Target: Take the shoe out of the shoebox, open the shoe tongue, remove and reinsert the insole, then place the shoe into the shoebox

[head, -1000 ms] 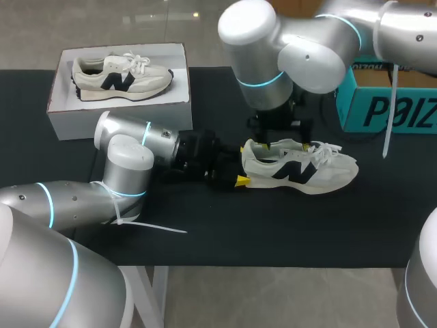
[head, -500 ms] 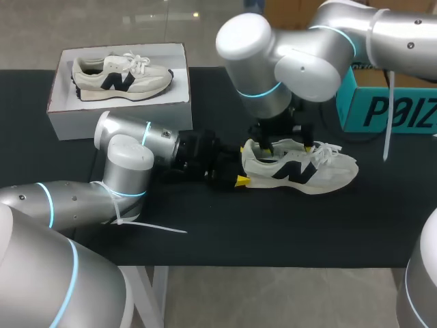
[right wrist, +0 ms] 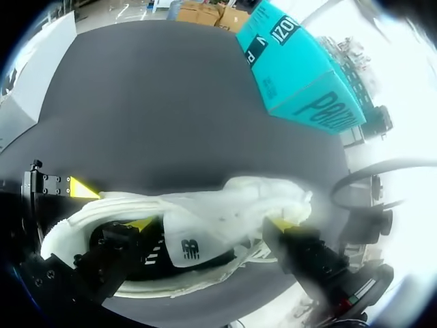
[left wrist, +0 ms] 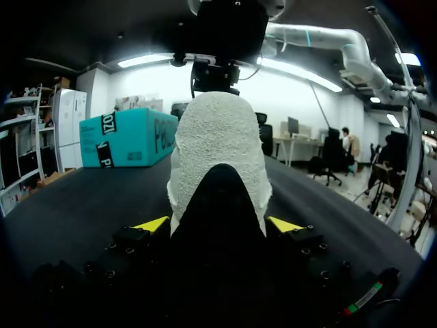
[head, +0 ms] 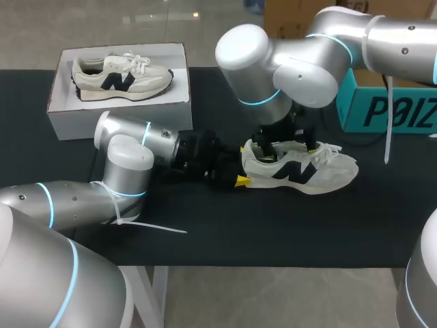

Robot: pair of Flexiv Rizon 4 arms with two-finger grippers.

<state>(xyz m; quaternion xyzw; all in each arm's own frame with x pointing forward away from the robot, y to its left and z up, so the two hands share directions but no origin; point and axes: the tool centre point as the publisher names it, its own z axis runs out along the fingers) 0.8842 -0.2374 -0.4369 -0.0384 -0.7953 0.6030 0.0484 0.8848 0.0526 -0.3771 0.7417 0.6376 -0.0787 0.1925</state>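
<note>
Right claw (head: 285, 145) lower; two shoes (head: 300, 171)

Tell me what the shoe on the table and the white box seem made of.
The shoe: soft textile upper, matte off-white; its heel looks nubby, like fleece or rough suede, in the left wrist view. The white box: likely cardboard, matte, thin flat walls.

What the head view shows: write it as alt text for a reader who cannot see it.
A pale sneaker lies on a black table, its heel gripped by the left claw while the right claw hangs over its opening. At the table's far left a white shoebox holds a matching sneaker; a teal box stands at the far right.
</note>
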